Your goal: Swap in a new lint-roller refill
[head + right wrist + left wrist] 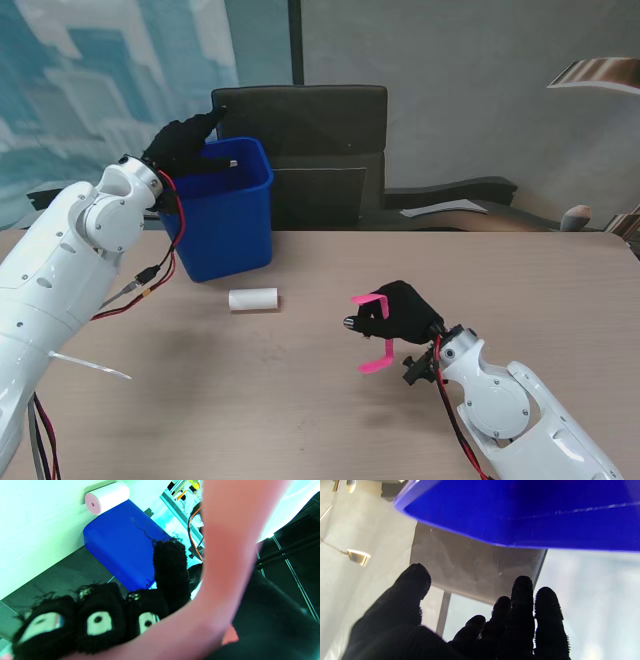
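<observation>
While the small white cylindrical paper refill roll (pixel 253 299) lies on its side on the pale wood-grain counter (pixel 300 400), just in front of the blue plastic bin (pixel 231 225) and well apart from both hands, it looks like a light, hollow thing; its outer wrap is probably soft and, once peeled, sticky, so a firm squeeze could dent or crease it; lying on its curved side it may roll away at a nudge. I judge the safest hold to be across the middle of the barrel with thumb opposite fingers, or by its two flat ends (pixel 92 504), leaving the core hole free for the spindle.

The right robot hand (pixel 398 315) in its black knit glove is curled around the pink plastic lint-roller handle (pixel 375 330); the frame is thin and stiff, likely slippery, and its bare pink spindle sticks out toward the roll; the right wrist view shows the fingers (pixel 97 620) wrapped over the pink bar.

The left robot hand (pixel 185 145) hangs over the bin's rim, fingers (pixel 522 592) spread and holding nothing; what lies inside the bin I cannot tell.
</observation>
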